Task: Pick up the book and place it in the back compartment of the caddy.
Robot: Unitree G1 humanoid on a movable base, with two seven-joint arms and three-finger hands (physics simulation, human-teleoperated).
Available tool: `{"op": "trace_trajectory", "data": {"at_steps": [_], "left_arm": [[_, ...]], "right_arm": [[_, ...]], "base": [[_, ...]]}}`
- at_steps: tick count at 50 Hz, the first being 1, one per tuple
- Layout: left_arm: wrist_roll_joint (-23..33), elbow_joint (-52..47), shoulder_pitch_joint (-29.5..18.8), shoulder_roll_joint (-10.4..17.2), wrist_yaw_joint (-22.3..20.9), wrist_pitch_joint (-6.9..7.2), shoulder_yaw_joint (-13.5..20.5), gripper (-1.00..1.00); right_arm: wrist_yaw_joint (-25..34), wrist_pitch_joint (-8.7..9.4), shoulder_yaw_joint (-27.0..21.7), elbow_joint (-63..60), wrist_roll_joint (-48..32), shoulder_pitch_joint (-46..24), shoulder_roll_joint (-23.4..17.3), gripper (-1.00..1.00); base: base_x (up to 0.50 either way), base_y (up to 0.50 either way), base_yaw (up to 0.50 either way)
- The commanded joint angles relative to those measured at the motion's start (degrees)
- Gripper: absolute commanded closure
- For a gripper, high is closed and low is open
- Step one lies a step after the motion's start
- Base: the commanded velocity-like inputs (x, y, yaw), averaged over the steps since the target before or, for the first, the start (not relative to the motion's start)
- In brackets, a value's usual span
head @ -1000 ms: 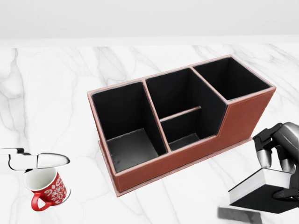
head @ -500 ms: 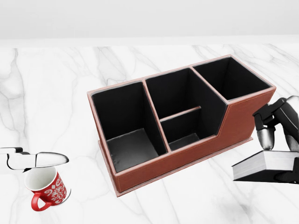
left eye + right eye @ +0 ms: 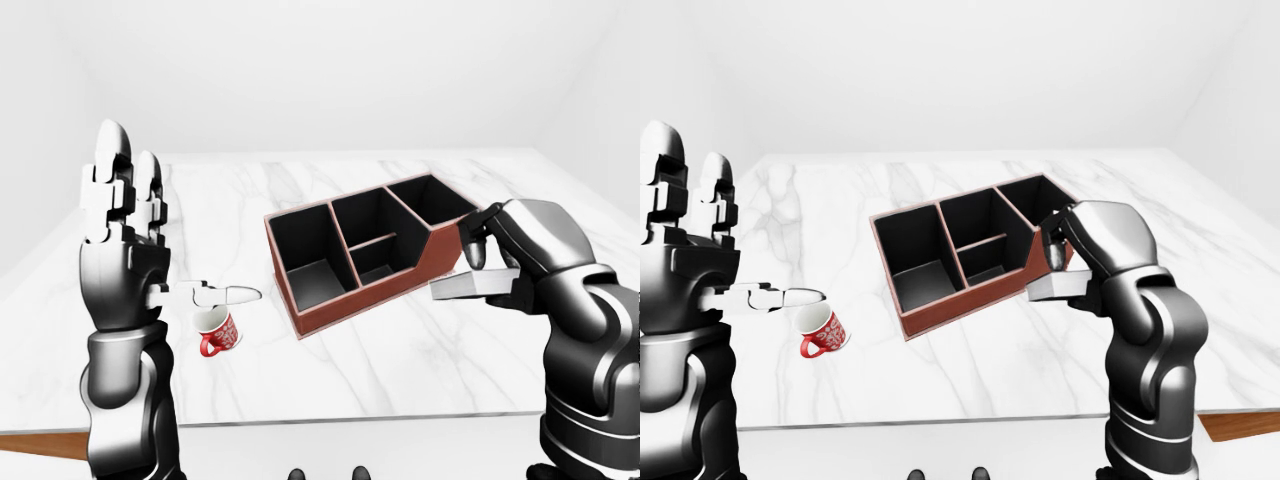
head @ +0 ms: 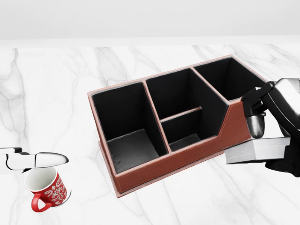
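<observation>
Right hand [image 4: 274,129] grips the book [image 4: 255,150], fingers closed over its top, held in the air at the caddy's [image 4: 178,124] right end in head view, off the marble surface [image 4: 56,93]. Book lies flat, long axis roughly left-right, page edge facing the camera. Left hand [image 3: 120,215] raised, fingers open, empty, above the red mug [image 4: 47,190] at lower left.

The marble desk [image 4: 56,93] carries one caddy [image 4: 187,159] and one red mug [image 4: 47,190]; the caddy has four black compartments, three tall ones and one low one. There is one book [image 4: 255,150]. Two robot hands show, the left hand [image 3: 125,235] and the right hand [image 3: 525,250].
</observation>
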Motion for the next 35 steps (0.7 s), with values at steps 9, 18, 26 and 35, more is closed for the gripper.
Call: {"op": "trace_trajectory", "data": {"at_steps": [9,18,26,35], "left_arm": [[-0.3,0.2,-0.3,0.2,0.1,0.0,0.2,-1.0],[-0.5,0.0,-0.3,0.2,0.2,0.0,0.3,-1.0],[-0.7,-0.4,-0.5,0.3,0.2,0.0,0.5,-1.0],[-0.8,-0.4,-0.5,0.4,0.3,0.0,0.4,-1.0]], "right_arm": [[0.0,0.0,4.7,-4.5,-4.9,-4.7,3.1,1.0],[0.0,0.0,7.0,-4.3,-7.1,-6.9,4.8,1.0],[0.0,0.0,9.2,-3.1,-8.8,-9.2,6.4,1.0],[0.0,0.0,10.3,-2.0,-9.4,-10.7,7.5,1.0]], "base": [[0.0,0.0,0.0],[0.0,0.0,0.0],[0.0,0.0,0.0],[0.0,0.0,0.0]]}}
